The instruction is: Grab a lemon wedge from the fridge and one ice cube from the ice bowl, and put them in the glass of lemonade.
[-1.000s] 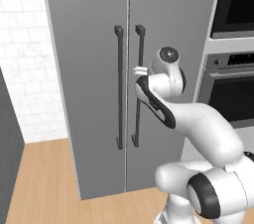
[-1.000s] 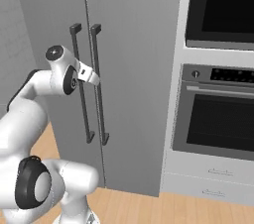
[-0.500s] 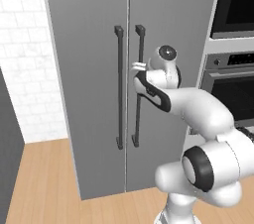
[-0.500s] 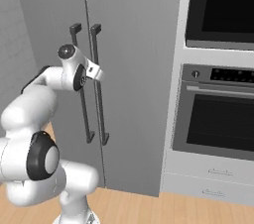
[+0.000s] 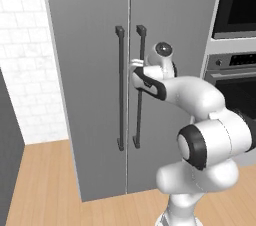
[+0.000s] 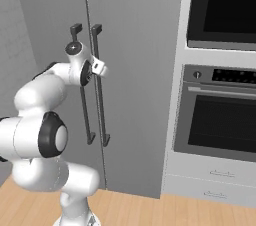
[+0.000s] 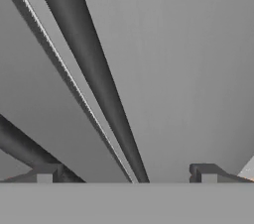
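The fridge (image 5: pixel 95 70) stands shut, both matte grey doors closed, and the gripper (image 5: pixel 134 63) is right up at its right-hand door handle (image 5: pixel 139 85), about a third of the way down the bar. In the hand view the two dark fingertips (image 7: pixel 48 173) stand far apart, spread wide, with nothing between them but the handle bar (image 7: pixel 94 79), which runs diagonally up the picture and passes down between the tips; the left-hand door handle (image 7: pixel 22 148) crosses the lower left corner just by the left tip. Whether either tip touches the bar cannot be told. The seam between the doors (image 7: pixel 64 74) shows as a thin pale line between the two bars. From the right base view the gripper (image 6: pixel 100 66) sits just in front of the right handle (image 6: pixel 100 90), with the left handle (image 6: pixel 82 90) behind the hand. The arm reaches forward roughly level from a raised elbow, wrist turned so the fingers point at the door. Compared with a second ago, the elbow has swung up and over and the forearm has straightened toward the fridge, while the hand has stayed at nearly the same height on the handle. A built-in oven (image 6: pixel 220 115) stands to the right of the fridge.
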Available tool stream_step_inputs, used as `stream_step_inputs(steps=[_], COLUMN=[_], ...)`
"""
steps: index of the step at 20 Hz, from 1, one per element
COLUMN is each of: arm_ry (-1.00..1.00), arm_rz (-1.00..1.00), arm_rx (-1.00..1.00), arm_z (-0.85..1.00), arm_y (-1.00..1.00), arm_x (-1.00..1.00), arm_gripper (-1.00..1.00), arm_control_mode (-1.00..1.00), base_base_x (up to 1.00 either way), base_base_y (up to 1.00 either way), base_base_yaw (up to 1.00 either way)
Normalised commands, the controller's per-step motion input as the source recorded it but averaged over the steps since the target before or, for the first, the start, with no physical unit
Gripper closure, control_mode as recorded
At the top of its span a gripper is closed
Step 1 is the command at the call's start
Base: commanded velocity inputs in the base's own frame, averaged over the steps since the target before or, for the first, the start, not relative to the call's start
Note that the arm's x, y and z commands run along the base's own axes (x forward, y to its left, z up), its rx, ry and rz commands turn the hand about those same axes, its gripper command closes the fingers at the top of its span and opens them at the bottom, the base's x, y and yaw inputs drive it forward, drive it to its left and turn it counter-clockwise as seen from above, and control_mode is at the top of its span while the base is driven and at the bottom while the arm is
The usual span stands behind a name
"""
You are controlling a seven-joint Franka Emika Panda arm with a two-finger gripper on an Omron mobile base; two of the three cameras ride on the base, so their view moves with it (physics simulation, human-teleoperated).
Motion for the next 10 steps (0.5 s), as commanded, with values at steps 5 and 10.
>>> stream_step_inputs(steps=[5,10], arm_ry=[0.0,0.0], arm_rz=[0.0,0.0], arm_rx=[0.0,0.0], arm_z=[-0.18,-0.23], arm_y=[0.0,0.0], arm_x=[0.4,0.43], arm_gripper=[-1.0,-1.0], arm_control_mode=[-1.0,-1.0], base_base_x=[0.0,0.0], base_base_y=[0.0,0.0], base_base_yaw=[0.0,0.0])
